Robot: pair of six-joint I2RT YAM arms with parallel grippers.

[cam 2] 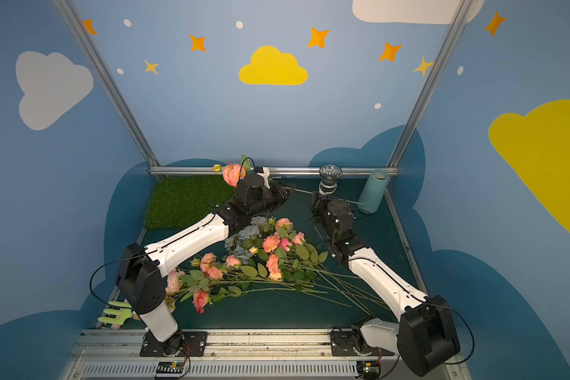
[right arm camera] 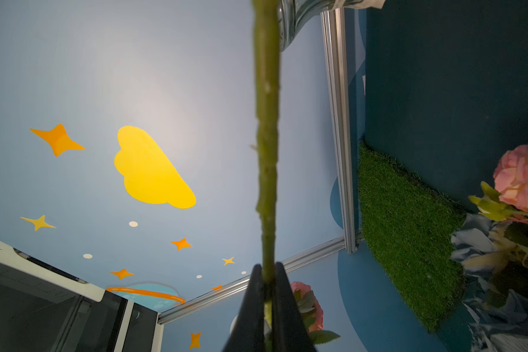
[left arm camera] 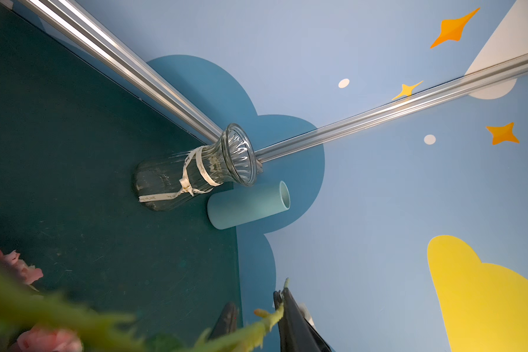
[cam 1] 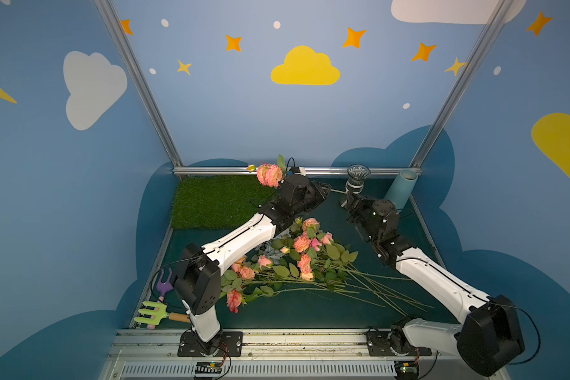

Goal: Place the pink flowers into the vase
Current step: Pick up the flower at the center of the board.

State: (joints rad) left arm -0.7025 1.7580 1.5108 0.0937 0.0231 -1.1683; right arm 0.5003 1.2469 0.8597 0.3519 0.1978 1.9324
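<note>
Protruding from right hand (right arm camera: 267,275): flower stem (right arm camera: 267,137)

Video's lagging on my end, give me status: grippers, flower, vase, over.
Right gripper shut on stem of one pink flower. Left gripper at same stem, grip unclear. Glass vase upright, empty, teal tube beside it. Pile ungripped.

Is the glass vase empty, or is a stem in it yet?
Empty: the left wrist view shows nothing inside the clear glass vase. The pink flower stem in the right gripper runs crosswise outside it.
</note>
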